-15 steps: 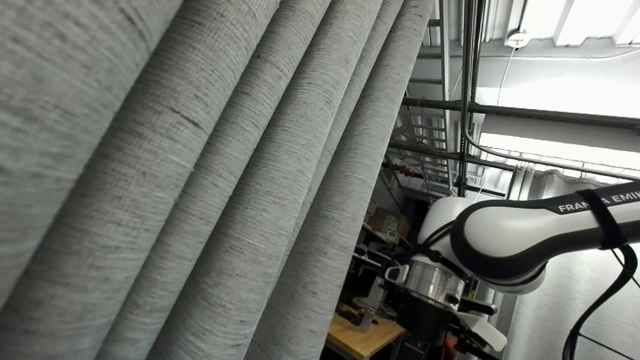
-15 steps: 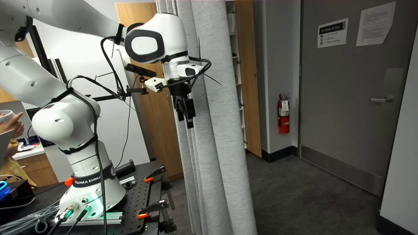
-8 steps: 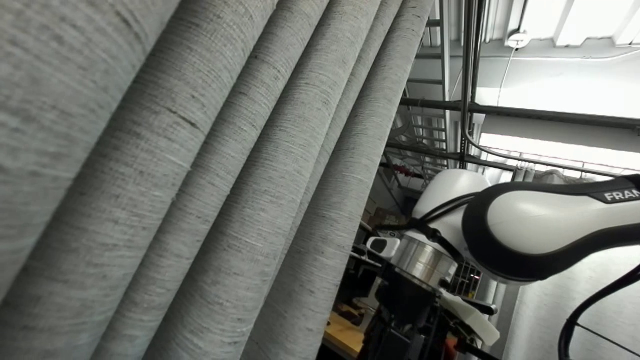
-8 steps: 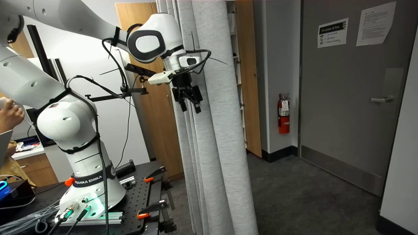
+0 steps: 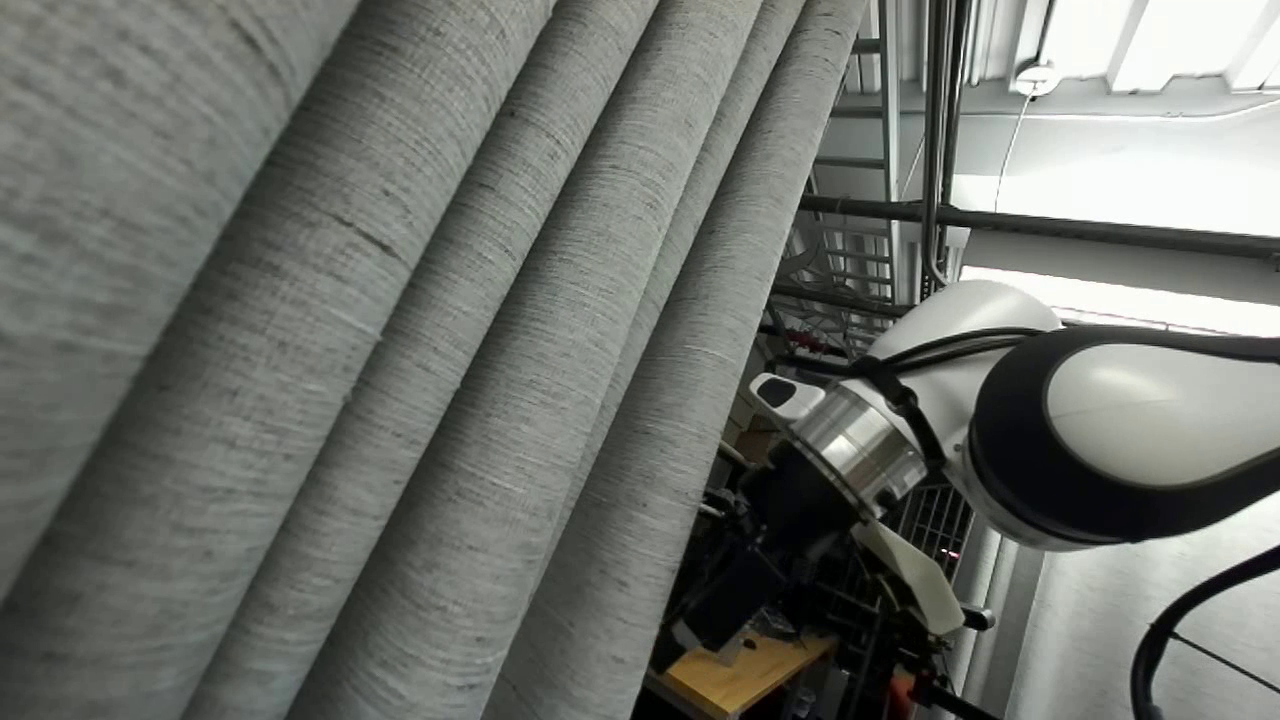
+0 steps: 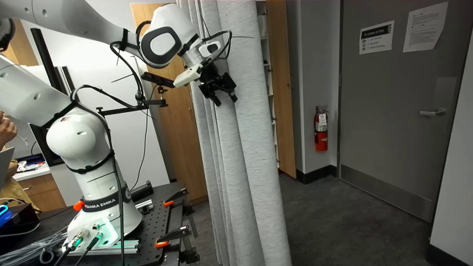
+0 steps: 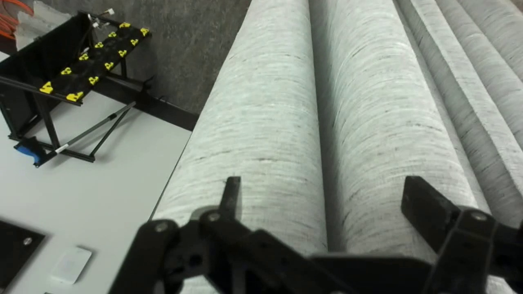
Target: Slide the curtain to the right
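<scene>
I find the hand spread, gripping nothing, facing the edge folds of the curtain, presumably to pinch before sliding.

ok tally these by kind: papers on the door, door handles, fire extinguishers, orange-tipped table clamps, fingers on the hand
Door papers: 2
Door handle: 1
Fire extinguisher: 1
Orange-tipped table clamps: 2
Fingers on the hand: 2
Total: 8
</scene>
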`<state>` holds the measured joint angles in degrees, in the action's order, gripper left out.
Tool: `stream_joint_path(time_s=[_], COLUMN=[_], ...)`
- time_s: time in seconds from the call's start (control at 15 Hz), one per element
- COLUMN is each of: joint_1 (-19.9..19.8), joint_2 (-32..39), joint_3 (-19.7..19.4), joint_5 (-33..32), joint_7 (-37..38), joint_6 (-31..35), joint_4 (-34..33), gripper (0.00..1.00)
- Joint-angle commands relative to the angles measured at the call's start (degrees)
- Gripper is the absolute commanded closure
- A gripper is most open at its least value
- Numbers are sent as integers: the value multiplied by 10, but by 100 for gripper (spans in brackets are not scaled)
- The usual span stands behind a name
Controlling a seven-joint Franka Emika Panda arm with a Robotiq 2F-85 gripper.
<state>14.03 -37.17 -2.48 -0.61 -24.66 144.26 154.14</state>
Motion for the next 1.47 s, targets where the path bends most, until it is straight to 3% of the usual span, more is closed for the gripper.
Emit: stream_joint_path(time_s=[0.0,0.47,1.4], joint_1=[5,16,29], joint_2=[-3,8,35], joint_3=[-4,-11,-1], joint_5=[-1,13,21], joint_7=[1,5,70], joint_6=[1,23,270], joint_4=[-1,-7,-21], gripper=[0,0,0])
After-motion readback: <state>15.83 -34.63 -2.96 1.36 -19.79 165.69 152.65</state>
